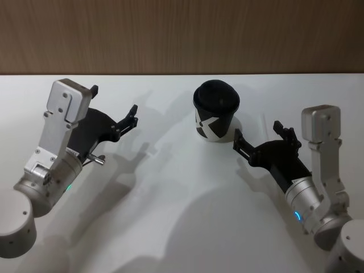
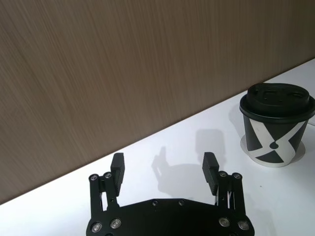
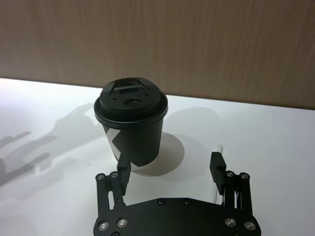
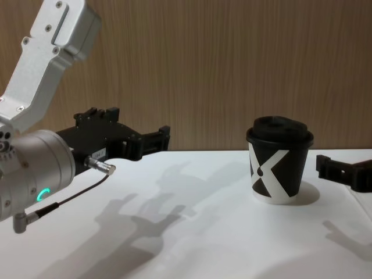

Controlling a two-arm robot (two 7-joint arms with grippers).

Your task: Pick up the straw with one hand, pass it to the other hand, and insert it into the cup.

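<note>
The cup (image 1: 216,111), black with a white X pattern and a black domed lid, stands upright on the white table toward the back, also seen from the chest (image 4: 279,165). My right gripper (image 1: 259,133) hovers open just right of the cup (image 3: 132,118), with nothing between its fingers (image 3: 216,164). A thin white straw (image 3: 219,147) lies on the table under that gripper's outer finger, mostly hidden and hard to tell from the tabletop. My left gripper (image 1: 114,103) hangs open and empty above the table's left side, with the cup (image 2: 275,125) well off to its side.
A brown wood-grain wall (image 1: 182,34) runs along the table's far edge. A thin black cable (image 4: 75,197) hangs from the left wrist. The white table (image 1: 170,216) spreads bare between the two arms and toward me.
</note>
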